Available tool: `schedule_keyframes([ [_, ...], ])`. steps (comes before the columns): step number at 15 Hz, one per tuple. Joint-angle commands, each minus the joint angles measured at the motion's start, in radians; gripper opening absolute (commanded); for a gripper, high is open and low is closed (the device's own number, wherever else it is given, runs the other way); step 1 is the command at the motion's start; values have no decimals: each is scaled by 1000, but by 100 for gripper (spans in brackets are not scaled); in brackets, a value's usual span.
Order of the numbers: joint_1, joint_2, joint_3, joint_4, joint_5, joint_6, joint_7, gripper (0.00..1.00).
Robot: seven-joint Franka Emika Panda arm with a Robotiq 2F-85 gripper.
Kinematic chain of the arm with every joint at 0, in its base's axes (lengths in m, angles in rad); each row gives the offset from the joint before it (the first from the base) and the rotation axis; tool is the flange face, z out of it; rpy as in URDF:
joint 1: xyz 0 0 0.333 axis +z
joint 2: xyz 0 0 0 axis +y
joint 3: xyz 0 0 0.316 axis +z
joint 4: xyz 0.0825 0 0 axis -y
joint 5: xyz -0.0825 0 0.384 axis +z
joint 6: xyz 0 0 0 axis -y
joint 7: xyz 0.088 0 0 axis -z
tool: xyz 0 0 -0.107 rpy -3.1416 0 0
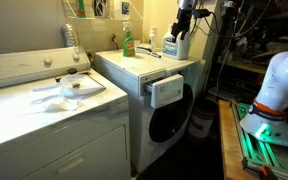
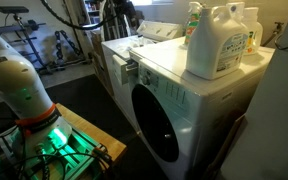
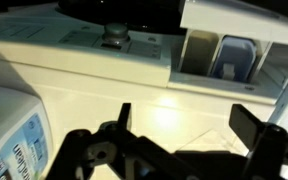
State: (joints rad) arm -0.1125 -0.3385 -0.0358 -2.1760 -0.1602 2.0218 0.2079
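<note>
My gripper (image 3: 187, 125) is open and empty, hovering above the white top of a front-load washer (image 1: 134, 66). In both exterior views it hangs high over the washer's far end (image 1: 184, 14) (image 2: 124, 10). The washer's detergent drawer (image 1: 166, 91) is pulled out; it also shows in an exterior view (image 2: 129, 72) and in the wrist view (image 3: 219, 55), ahead of the fingers. A dark knob (image 3: 115, 34) sits on the panel beside the drawer. A white detergent jug (image 3: 12, 140) stands close to one side of the fingers.
Bottles stand on the washer top: a green one (image 1: 128, 42), white jugs (image 1: 172, 45) (image 2: 219, 45). A front-door dryer (image 1: 44, 105) carries a white scoop (image 1: 69, 88). The robot's base (image 1: 279, 90) (image 2: 19, 90) stands on a green-lit stand beside the washer door (image 2: 156, 125).
</note>
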Motion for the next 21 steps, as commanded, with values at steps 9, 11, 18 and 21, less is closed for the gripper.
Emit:
schedule_keyframes([
  [9,-113,92,-116,216,-39,112,1,100],
  [11,-112,97,-113,217,-40,113,3,100],
  [18,-140,231,-190,364,42,133,-19,100],
  [21,-158,310,-242,443,121,204,-46,100],
])
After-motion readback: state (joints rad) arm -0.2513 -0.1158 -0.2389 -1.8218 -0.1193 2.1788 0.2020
